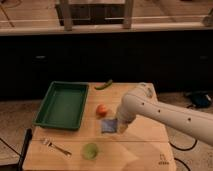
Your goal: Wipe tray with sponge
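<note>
The green tray [62,105] lies on the left part of the wooden table, and nothing shows inside it. The light-blue sponge [107,125] is near the table's middle, to the right of the tray's near right corner. My gripper [120,126] reaches down from the white arm on the right and is at the sponge's right edge, shut on it. The sponge is over the table or on it; I cannot tell which, or how high it is. It is apart from the tray.
A red-orange round fruit [102,109] sits just behind the sponge, between it and the tray. A green pepper [104,85] lies at the back. A small green cup [90,150] and a fork [56,146] are near the front edge.
</note>
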You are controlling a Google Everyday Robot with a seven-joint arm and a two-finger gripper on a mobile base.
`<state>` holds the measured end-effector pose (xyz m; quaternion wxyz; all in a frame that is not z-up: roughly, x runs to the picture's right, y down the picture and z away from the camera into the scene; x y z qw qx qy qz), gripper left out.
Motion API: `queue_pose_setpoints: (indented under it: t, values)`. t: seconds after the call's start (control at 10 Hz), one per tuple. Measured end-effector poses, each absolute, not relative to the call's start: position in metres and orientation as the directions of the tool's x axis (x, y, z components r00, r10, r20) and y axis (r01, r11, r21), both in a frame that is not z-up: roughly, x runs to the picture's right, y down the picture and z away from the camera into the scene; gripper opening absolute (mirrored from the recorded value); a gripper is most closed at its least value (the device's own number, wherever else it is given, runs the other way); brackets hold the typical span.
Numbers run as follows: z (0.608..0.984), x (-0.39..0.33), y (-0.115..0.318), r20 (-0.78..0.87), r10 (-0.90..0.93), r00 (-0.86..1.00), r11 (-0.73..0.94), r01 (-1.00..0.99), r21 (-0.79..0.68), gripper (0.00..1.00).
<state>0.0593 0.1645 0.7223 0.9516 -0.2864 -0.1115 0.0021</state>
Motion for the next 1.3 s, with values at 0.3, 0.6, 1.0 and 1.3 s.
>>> queue_pose_setpoints:
  t: [0.3, 0.6, 1.0, 1.3]
  values:
    - [0.722, 0.047, 0.143, 0.215, 0.045, 0.976, 0.843, 0.079, -0.532, 0.01]
    - [0.721, 0.034, 0.125, 0.212, 0.035, 0.977, 0.853, 0.081, -0.516, 0.01]
    - [0.722, 0.017, 0.109, 0.218, 0.014, 0.976, 0.856, 0.101, -0.507, 0.01]
    - [0.726, 0.005, 0.091, 0.219, -0.008, 0.976, 0.862, 0.118, -0.493, 0.01]
